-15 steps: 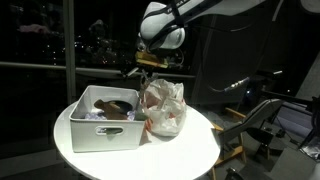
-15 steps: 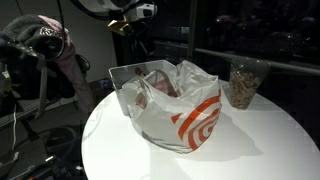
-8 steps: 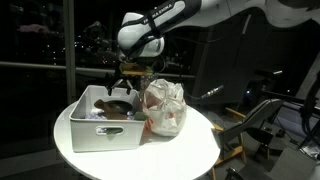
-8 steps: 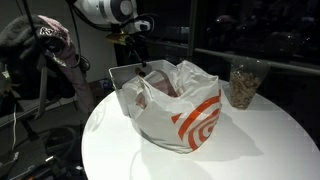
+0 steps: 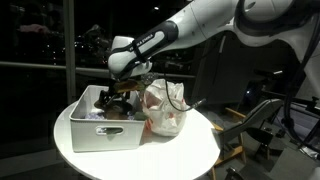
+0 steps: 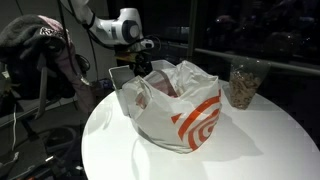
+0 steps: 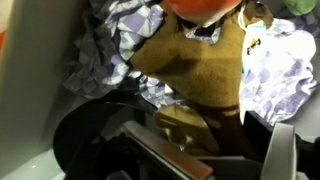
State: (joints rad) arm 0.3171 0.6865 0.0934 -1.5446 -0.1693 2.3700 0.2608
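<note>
My gripper (image 5: 121,95) has come down into a white bin (image 5: 100,136) on a round white table (image 5: 195,150). In the wrist view its jaws stand open, one finger (image 7: 165,152) at the left and the other at the right edge, with a tan-brown cloth item (image 7: 205,65) lying between and under them. The frames do not show whether they touch it. An orange thing (image 7: 200,8) lies beyond it, crumpled white-and-purple patterned cloth (image 7: 112,40) to the left, and a dark rounded object (image 7: 85,140) near the bin's wall. In an exterior view the gripper (image 6: 140,65) sits behind the bin's rim (image 6: 120,75).
A white plastic bag (image 5: 165,110) with a red ring logo (image 6: 200,120) leans against the bin. A clear plastic bag of nuts (image 6: 242,85) stands on the table's far side. A bag or clothing (image 6: 40,40) hangs beside the table, and metal frames (image 5: 265,120) stand off its other side.
The arm has swung across and down, from above the bag to inside the bin. The jaws have stayed open.
</note>
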